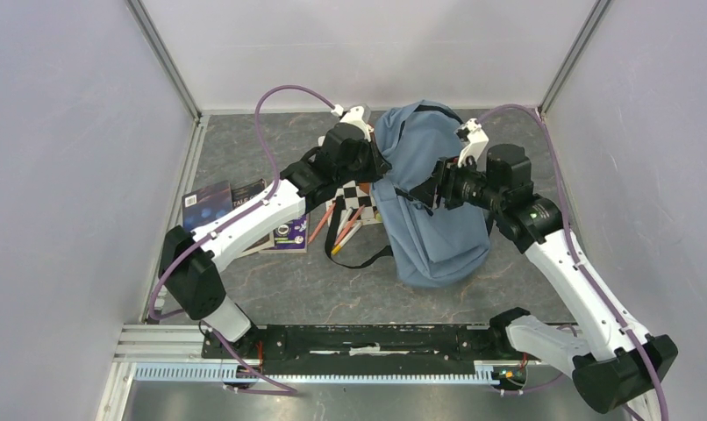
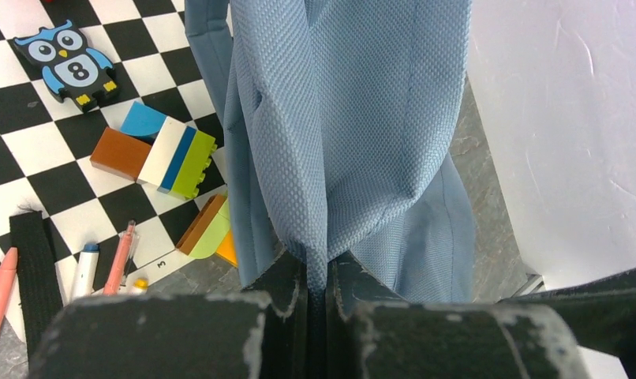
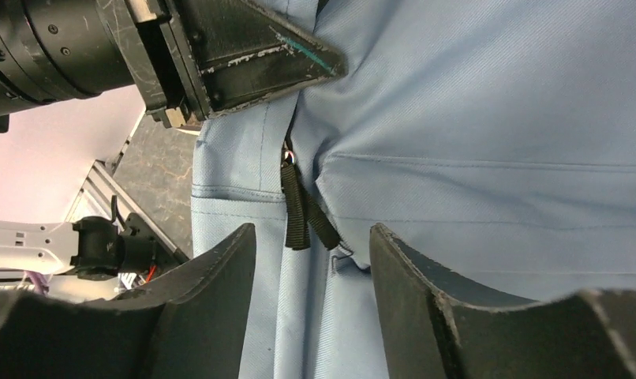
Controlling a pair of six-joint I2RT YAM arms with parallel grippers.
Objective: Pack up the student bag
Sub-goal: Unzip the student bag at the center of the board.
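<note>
Blue-grey fabric of the backpack (image 1: 429, 202), laid at the middle of the table (image 1: 332, 294), is pinched tight by the left gripper (image 2: 319, 278). The right gripper (image 3: 311, 238) is closing, a black zipper pull (image 3: 297, 212) framed between its jaws.

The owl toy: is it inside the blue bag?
No, the owl toy lies on the checkered board, outside the student bag.
</note>
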